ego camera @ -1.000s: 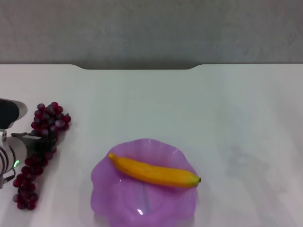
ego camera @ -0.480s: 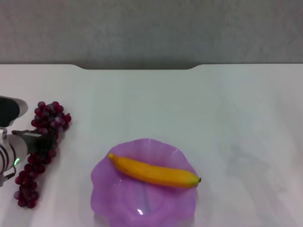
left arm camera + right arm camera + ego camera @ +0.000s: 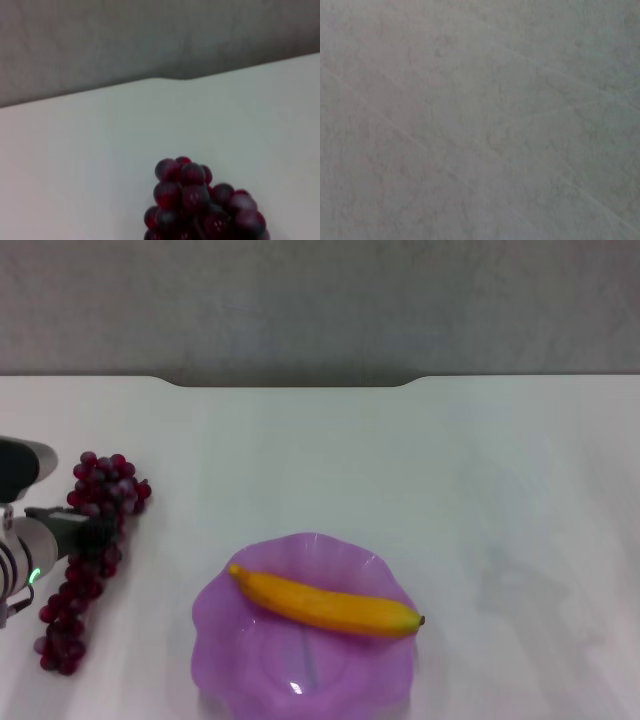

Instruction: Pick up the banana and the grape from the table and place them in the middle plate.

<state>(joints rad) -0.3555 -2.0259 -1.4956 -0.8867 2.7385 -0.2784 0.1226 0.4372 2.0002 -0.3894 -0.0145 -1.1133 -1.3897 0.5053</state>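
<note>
The banana (image 3: 325, 605) lies across the translucent purple middle plate (image 3: 212, 638) at the front centre of the white table (image 3: 400, 460). The grape bunch (image 3: 106, 486) is at the far left, stretching from the table's left middle toward the front. My left gripper (image 3: 88, 535) comes in from the left edge and is shut on the middle of the bunch; the lower grapes (image 3: 62, 645) trail below it. The left wrist view shows the far end of the grape bunch (image 3: 200, 205) close up. My right gripper is out of view.
The table's far edge has a shallow notch (image 3: 290, 386) in front of a grey wall. The right wrist view shows only a grey surface.
My left gripper has shifted slightly right and up, and the lower end of the grape bunch has drawn along with it. The banana and plate have not moved.
</note>
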